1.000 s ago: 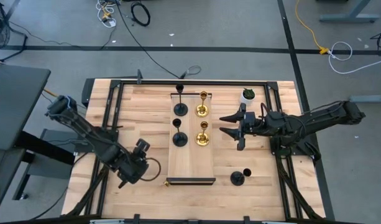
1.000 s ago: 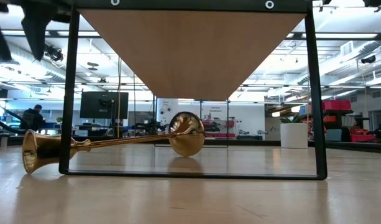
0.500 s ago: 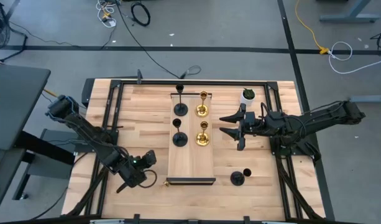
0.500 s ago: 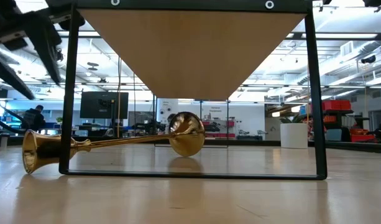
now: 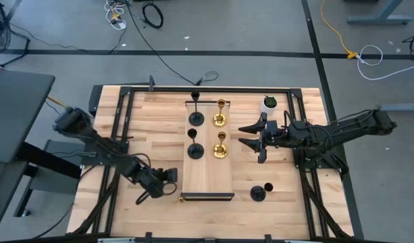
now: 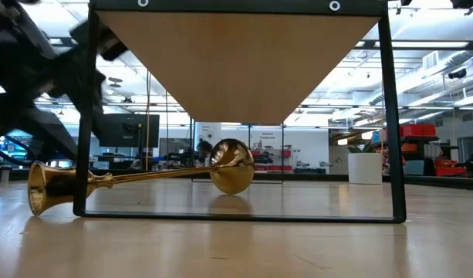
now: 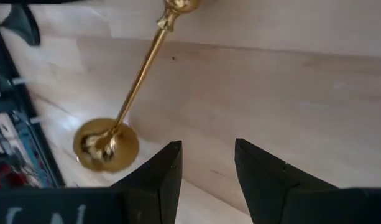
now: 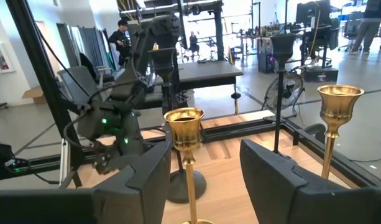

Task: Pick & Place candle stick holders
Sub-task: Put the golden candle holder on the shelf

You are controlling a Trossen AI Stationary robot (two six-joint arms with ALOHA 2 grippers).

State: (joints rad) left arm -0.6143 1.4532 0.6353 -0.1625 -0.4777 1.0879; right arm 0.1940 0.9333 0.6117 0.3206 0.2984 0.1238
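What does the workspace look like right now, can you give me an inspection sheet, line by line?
Surface: wooden table, raised board in the middle.
Job's things: two gold holders and two black holders upright on the board; one black holder on the table; one gold holder lying flat.
Clutter: white plant pot.
Grippers: left gripper open above the fallen holder; right gripper open beside the board.
Cables: on the floor.
Surroundings: people at desks.

2 gold holders (image 5: 220,132) upright w/ 2 black (image 5: 194,134), black (image 5: 260,193) apart (upright), gold (image 7: 122,116) toppled
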